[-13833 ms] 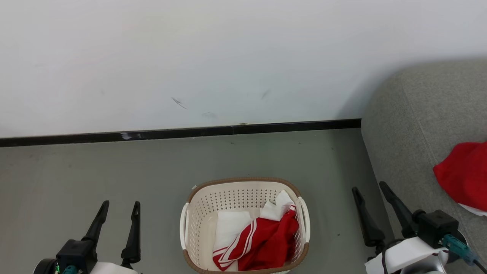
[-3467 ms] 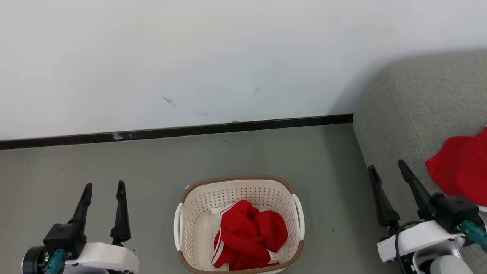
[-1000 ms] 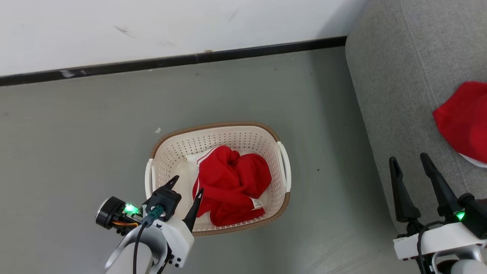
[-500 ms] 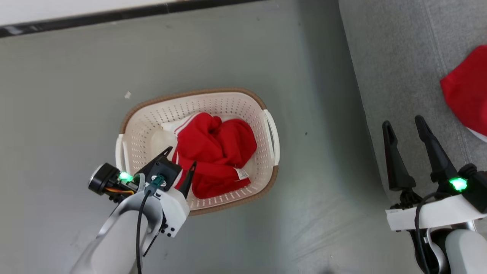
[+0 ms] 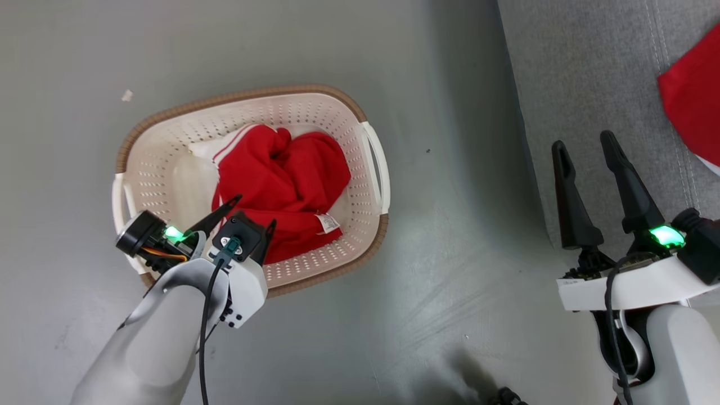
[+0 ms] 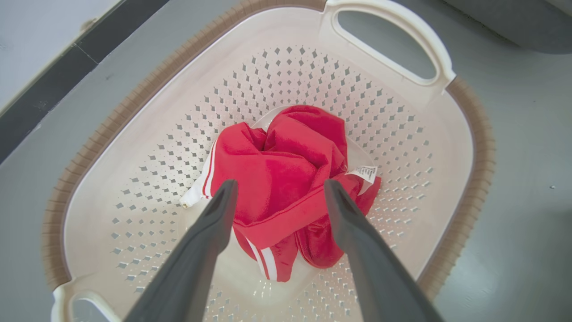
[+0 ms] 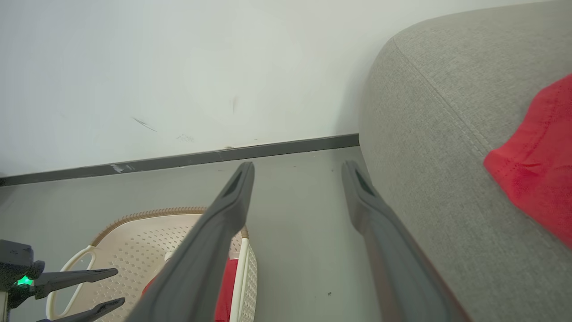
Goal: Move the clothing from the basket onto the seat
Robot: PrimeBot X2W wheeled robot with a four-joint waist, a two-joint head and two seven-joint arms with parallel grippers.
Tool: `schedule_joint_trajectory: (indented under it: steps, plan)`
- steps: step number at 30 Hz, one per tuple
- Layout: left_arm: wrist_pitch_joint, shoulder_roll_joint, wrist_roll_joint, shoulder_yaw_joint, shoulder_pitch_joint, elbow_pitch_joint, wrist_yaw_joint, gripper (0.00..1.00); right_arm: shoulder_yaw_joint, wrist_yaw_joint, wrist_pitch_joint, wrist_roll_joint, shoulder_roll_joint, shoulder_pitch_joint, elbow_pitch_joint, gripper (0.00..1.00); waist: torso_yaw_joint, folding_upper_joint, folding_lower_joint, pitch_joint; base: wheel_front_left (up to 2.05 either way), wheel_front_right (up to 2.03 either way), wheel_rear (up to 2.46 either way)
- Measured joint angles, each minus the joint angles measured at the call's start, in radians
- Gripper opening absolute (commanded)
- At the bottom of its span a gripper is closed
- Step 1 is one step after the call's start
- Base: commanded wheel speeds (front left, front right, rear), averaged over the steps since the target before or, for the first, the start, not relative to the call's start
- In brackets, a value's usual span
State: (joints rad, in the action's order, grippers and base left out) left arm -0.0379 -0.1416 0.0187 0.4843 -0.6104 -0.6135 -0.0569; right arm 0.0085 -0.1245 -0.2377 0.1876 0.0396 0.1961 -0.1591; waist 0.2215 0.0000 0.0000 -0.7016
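Grey floor (image 5: 450, 253) carries the basket (image 5: 242, 97), and the seat (image 5: 590, 67) stands well apart to its right. The clothing (image 5: 281, 174) lies bunched on the basket bottom, toward the right half, its care tag (image 5: 327, 223) on the near edge of the heap. The left end effector (image 5: 256, 210) hangs over the basket's near-left rim, fingers spread wide and empty. In the left wrist view the heap sits directly ahead and below, centred between the two fingers. The heap has no clear long axis; the basket's runs left to right. The right end effector (image 5: 583, 140) is parted and empty beside the seat front, well apart from the basket, so the left arm is judged nearer. A second red garment (image 5: 694, 107) rests on the seat. Judged obstacles: the near rim and the perforated wall.
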Motion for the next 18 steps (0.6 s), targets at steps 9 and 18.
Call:
schedule_joint_trajectory:
  steps: [9, 18]
  plan:
    - [-0.004, -0.035, 0.038, 0.009, -0.048, -0.054, 0.000, 1.00, 0.035, 0.000, -0.002, 0.014, 0.000, 0.054, 0.018, 1.00, 0.046, 0.0000, 0.0000, -0.075, 0.00, 0.00, 0.00]
    - [-0.007, -0.059, 0.048, -0.008, -0.086, -0.096, 0.012, 1.00, 0.052, 0.000, -0.010, 0.024, 0.000, 0.102, 0.036, 1.00, 0.089, 0.0000, 0.0000, -0.139, 0.00, 0.00, 0.00]
